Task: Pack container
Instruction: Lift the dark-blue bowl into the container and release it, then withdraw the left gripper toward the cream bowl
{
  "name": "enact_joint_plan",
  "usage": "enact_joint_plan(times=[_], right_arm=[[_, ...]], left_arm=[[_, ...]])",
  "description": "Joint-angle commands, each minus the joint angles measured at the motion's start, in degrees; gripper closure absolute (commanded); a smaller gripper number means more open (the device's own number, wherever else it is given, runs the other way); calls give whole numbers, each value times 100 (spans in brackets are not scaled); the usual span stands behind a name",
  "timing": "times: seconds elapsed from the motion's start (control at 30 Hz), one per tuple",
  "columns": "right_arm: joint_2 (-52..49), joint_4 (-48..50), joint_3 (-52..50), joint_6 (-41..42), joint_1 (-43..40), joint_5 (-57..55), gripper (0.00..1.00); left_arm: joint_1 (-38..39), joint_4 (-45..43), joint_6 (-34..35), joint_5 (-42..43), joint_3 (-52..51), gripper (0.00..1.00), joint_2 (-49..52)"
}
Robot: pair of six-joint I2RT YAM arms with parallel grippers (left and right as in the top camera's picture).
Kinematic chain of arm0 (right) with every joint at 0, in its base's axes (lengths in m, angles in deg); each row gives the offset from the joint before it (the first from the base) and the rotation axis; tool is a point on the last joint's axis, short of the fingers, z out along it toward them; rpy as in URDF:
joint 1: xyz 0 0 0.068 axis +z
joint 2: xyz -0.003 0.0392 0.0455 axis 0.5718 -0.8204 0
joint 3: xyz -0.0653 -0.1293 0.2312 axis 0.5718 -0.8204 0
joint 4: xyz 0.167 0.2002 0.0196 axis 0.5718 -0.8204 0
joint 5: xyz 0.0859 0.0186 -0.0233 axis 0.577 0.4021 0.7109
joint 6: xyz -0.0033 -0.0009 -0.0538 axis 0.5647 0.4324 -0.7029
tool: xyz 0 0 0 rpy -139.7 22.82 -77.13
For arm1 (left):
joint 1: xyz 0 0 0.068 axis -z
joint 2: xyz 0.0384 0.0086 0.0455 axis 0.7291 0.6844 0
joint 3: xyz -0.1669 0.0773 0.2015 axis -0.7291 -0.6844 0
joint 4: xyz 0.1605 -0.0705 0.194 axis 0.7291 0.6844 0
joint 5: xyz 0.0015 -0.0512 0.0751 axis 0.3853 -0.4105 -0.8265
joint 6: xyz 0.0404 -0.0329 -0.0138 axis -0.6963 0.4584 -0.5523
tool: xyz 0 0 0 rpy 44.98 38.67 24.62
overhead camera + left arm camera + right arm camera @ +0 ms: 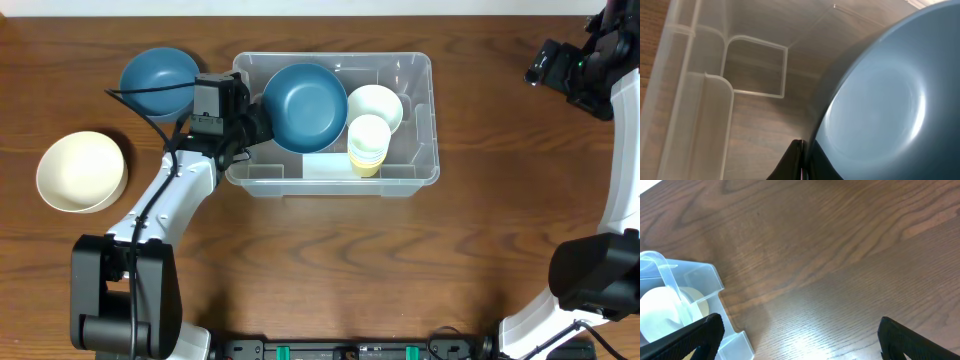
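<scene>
The clear plastic container point(420, 120) stands at the table's middle back, with a pale label point(325, 166) on its near side. My left gripper point(258, 122) is shut on the rim of a blue bowl point(305, 107) and holds it tilted inside the container's left half. The left wrist view shows the bowl point(880, 110) pinched between my fingers point(802, 162) above the container floor point(760, 125). A cream bowl point(378, 103) and stacked pale cups point(368, 143) sit inside on the right. My right gripper point(800, 335) is open and empty, high at the far right point(560, 68).
A second blue bowl point(158, 82) sits left of the container, behind my left arm. A cream bowl point(82, 171) lies at the far left. The container's corner point(690, 295) shows in the right wrist view.
</scene>
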Motion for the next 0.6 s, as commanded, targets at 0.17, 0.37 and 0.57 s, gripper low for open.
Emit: enact_joint_plan(times=[0.17,0.37,0.57], right_arm=[[114,-2,70,79,-15,0,1],[114,-2,70,79,-17,2,1],[114,-2,70,79,-17,0,1]], left_arm=[[-17,-7,260,-4,76,65,168],[-17,-120,356,210,76,64,166],[-17,-157,354,321,87,63,-22]])
